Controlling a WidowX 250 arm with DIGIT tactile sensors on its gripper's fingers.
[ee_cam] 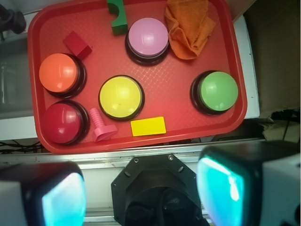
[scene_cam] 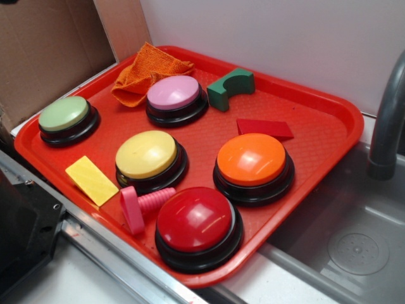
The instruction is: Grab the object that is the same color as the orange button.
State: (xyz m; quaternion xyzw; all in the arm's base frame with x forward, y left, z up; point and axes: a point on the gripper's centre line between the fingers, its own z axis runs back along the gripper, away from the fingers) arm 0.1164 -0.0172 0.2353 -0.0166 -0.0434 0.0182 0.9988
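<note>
An orange knitted rag point(scene_cam: 147, 73) lies crumpled at the back of the red tray point(scene_cam: 323, 126), beside the pink button point(scene_cam: 175, 95); in the wrist view the rag point(ee_cam: 189, 26) is at the top right. The orange button point(scene_cam: 253, 161) stands on the tray's right side and shows at the left in the wrist view point(ee_cam: 60, 73). My gripper point(ee_cam: 141, 193) hangs high over the robot base, well short of the tray, open with nothing between its teal-padded fingers point(ee_cam: 218, 186). It does not show in the exterior view.
On the tray also stand a green button point(scene_cam: 65, 116), a yellow button point(scene_cam: 147, 156) and a red button point(scene_cam: 196, 221). Loose pieces: green arch block point(scene_cam: 229, 87), red wedge point(scene_cam: 264, 128), yellow flat block point(scene_cam: 92, 180), pink screw point(scene_cam: 140, 207). A sink and faucet point(scene_cam: 386, 126) lie to the right.
</note>
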